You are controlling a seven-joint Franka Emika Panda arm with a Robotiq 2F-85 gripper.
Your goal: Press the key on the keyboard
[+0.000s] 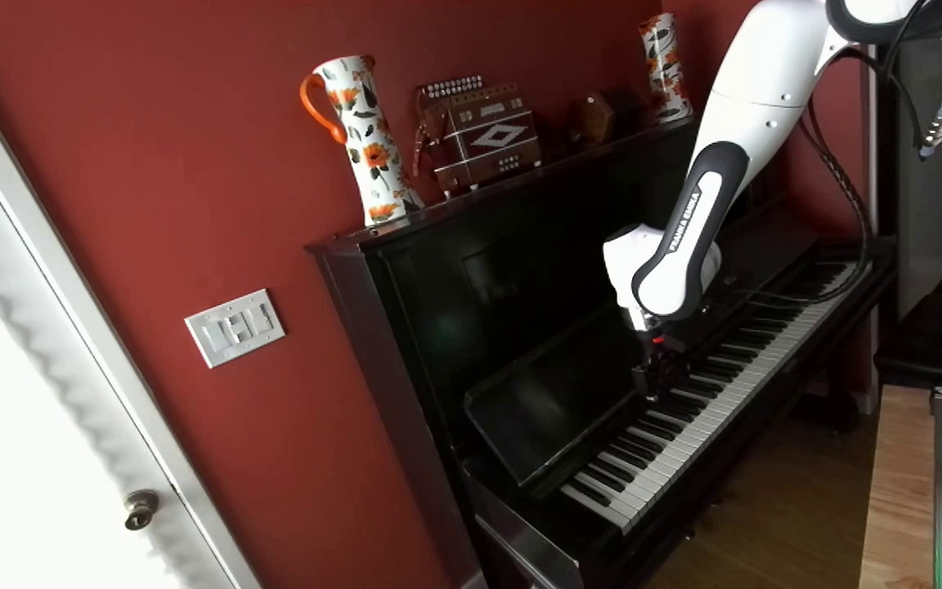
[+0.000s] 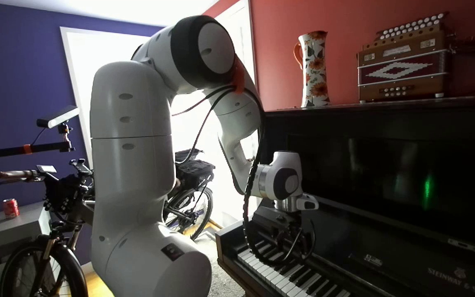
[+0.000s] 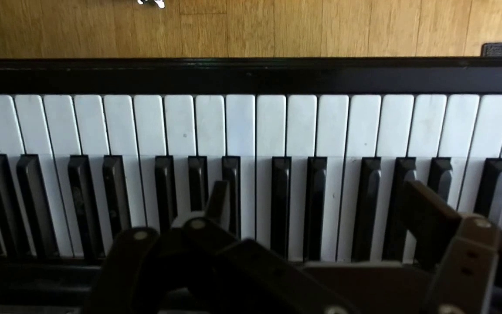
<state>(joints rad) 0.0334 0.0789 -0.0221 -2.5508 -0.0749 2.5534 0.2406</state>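
The keyboard is a long row of white and shorter black piano keys (image 1: 688,442) on a dark upright piano. It also shows in an exterior view (image 2: 281,280), partly hidden by the arm's cable and gripper. In the wrist view the keys (image 3: 270,126) run straight across the picture. My gripper (image 3: 314,192) is open, with its two fingers wide apart over the black keys and nothing between them. The gripper also shows in both exterior views (image 1: 657,380) (image 2: 297,245), pointing down over the back part of the keys. I cannot tell whether a fingertip touches a key.
The piano's front panel (image 1: 553,393) rises just behind the keys. A dark front rail (image 3: 251,78) runs along the keys' near edge. A flowered pitcher (image 1: 373,147) and an accordion (image 1: 491,135) stand on the piano top. A loose cable (image 2: 246,214) hangs beside the gripper.
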